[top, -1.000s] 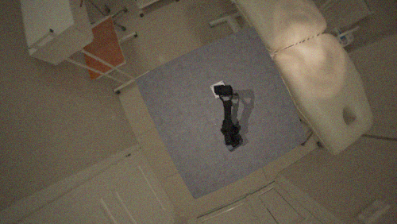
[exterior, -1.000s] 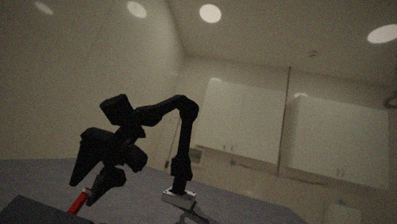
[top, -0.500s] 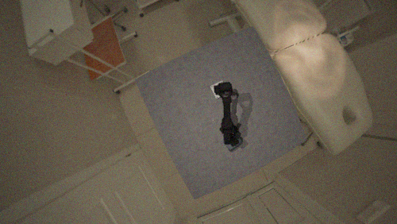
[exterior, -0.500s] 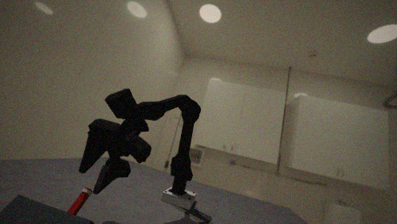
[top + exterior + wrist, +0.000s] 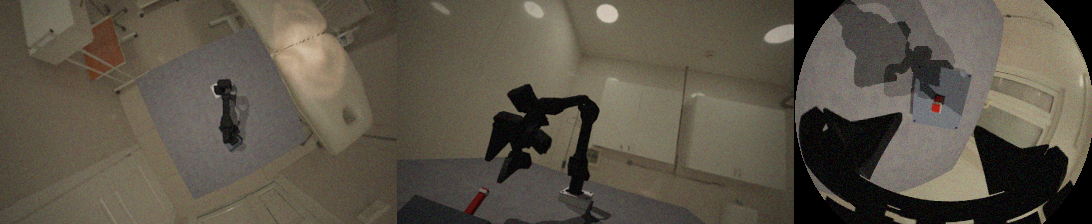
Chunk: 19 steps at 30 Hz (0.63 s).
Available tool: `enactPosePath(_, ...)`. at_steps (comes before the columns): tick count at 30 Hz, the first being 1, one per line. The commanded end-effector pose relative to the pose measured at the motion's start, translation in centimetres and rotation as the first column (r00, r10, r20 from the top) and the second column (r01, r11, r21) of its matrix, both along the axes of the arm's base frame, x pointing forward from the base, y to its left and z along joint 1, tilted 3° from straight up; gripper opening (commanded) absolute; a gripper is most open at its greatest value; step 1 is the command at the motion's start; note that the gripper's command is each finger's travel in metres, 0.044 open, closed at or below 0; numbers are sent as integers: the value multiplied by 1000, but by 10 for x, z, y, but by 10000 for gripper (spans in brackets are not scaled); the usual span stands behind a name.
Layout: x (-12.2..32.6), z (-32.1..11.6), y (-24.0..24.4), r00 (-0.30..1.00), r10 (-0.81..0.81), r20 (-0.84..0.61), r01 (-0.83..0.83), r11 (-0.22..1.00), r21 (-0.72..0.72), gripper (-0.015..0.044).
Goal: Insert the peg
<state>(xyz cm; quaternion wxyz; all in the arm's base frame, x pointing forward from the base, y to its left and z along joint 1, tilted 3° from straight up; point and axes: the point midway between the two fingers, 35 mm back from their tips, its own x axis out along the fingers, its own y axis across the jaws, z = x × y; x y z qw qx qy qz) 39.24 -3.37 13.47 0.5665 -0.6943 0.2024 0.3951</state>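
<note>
We note the gripper (image 5: 506, 160) spread wide and empty above the red peg (image 5: 476, 201), seated in the panel (image 5: 429, 212) at lower left (1 stray descent could dislodge it).

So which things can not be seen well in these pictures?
- Hole depth: in the exterior view the red peg leans out of the panel, whose lower part the frame edge cuts off; how deep the peg sits is hidden.
- Peg shape: in the wrist view the peg is only a tiny red spot.
- Top view: the arm covers the peg.
- Claw: dark silhouette; fingers blurred.
</note>
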Motion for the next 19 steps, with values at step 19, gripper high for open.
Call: enactPosePath(19, -19, 25, -6, 1000, 4, -1, -4, 1000, 0, 440)
